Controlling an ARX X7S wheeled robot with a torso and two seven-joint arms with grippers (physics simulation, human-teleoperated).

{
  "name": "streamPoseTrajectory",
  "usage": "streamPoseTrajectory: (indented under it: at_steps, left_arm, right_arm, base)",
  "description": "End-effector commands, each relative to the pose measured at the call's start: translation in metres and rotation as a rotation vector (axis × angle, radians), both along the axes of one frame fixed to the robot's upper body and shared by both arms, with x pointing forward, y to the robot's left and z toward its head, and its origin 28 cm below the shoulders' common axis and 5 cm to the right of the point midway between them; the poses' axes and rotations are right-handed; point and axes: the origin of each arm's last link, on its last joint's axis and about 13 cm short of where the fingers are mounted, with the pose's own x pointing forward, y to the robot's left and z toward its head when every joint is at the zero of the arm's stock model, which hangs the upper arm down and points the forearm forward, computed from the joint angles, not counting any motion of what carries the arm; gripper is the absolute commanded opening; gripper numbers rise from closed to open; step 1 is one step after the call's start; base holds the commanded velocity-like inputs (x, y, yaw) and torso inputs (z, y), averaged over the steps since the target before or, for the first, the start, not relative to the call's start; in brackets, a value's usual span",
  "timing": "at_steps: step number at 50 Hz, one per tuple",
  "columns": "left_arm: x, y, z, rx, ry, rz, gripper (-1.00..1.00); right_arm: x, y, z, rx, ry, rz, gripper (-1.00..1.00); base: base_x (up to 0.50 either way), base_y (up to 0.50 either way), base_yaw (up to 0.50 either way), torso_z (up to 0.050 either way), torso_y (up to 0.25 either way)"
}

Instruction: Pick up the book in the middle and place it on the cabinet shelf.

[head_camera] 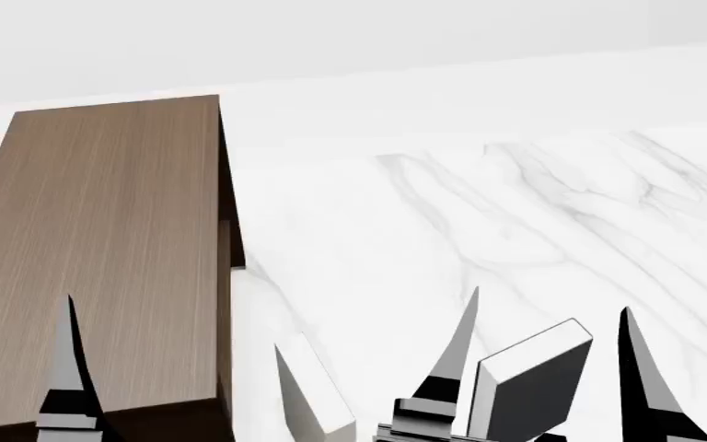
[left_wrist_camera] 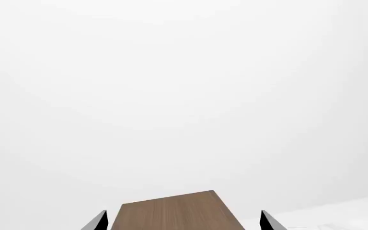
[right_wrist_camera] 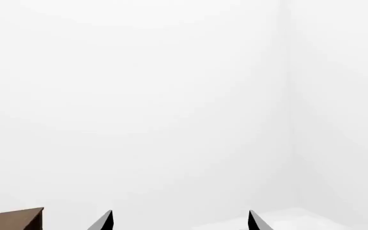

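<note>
Right gripper (head_camera: 548, 359) astride tilted book (head_camera: 528, 382)

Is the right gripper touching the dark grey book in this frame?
Cannot tell. In the head view the book sits tilted between the right gripper fingers, with white visible on both sides up top; lower contact is cut off. The right wrist view shows no book.

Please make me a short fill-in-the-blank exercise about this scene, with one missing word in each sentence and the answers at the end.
1. In the head view, the cabinet stands on the ___ side of the picture.
2. The book has a dark grey cover and ___ page edges.
3. The gripper whose fingers show on both sides of the book in the head view is the robot's ___ one.

Missing words: left; white; right
</note>
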Motion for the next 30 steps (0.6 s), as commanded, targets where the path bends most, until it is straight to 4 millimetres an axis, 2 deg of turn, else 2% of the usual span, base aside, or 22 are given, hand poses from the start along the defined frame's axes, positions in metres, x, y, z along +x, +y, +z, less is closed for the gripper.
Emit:
streamPoseTrajectory:
  at_steps: [1,17,30]
  left_arm:
    - [0.000,0.000,0.003,-0.009,-0.014,-0.009,1.00]
    - [-0.002,0.000,0.005,-0.030,-0.024,-0.017,1.00]
    - [-0.009,-0.001,0.016,-0.084,0.005,-0.042,1.00]
  right_arm:
    - [0.000,-0.001,0.000,-0.010,-0.003,-0.013,1.00]
    - [0.000,-0.002,-0.001,-0.007,0.001,-0.016,1.00]
    - [0.000,-0.002,-0.002,-0.008,0.007,-0.018,1.00]
  base:
    - [0.00,0.00,0.00,0.034,-0.223]
    - [0.00,0.00,0.00,0.034,-0.227]
    - [0.00,0.00,0.00,0.001,-0.003]
